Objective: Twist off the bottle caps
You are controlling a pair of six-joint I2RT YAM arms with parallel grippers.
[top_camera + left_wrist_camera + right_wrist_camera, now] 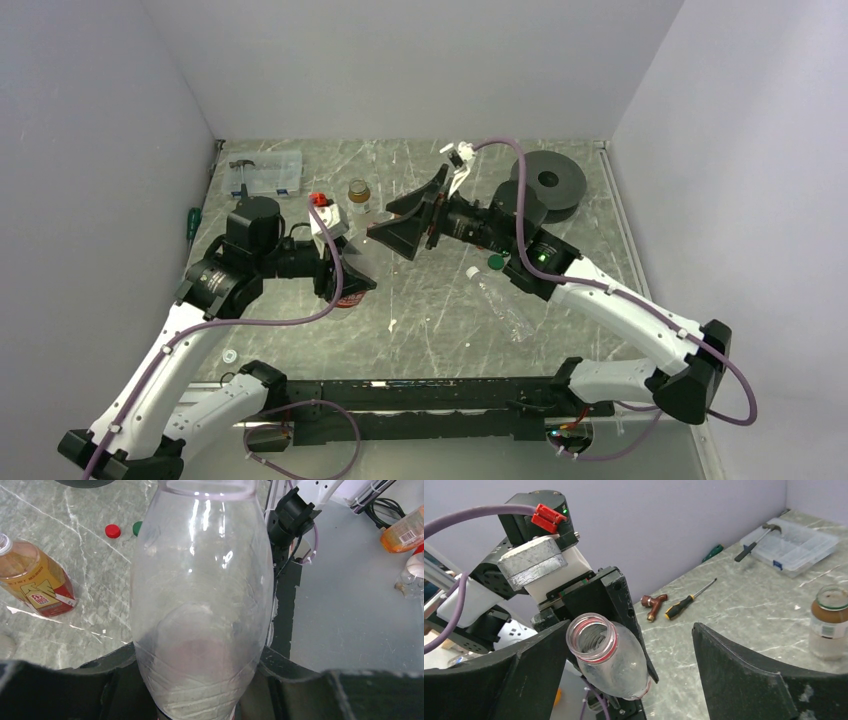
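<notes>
Left claw [200,695] clamps bottle [606,662] above open mid-worktop [430,310] | right claw [649,655] wide around its mouth | bottle clear, uncapped, red-ringed.

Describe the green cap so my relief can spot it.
Find the right arm in the top view. By the mouth of the clear bottle lying beside its wrist sits a small round cap. It is green, unlike the red cap beside it.

Bare counter [420,330] lies open between the arms at the front. A lying bottle [503,303] bars the right side, the black spool [548,180] and plastic case [266,173] the back; the held bottle [610,661] leaves room inside the wide right jaws
</notes>
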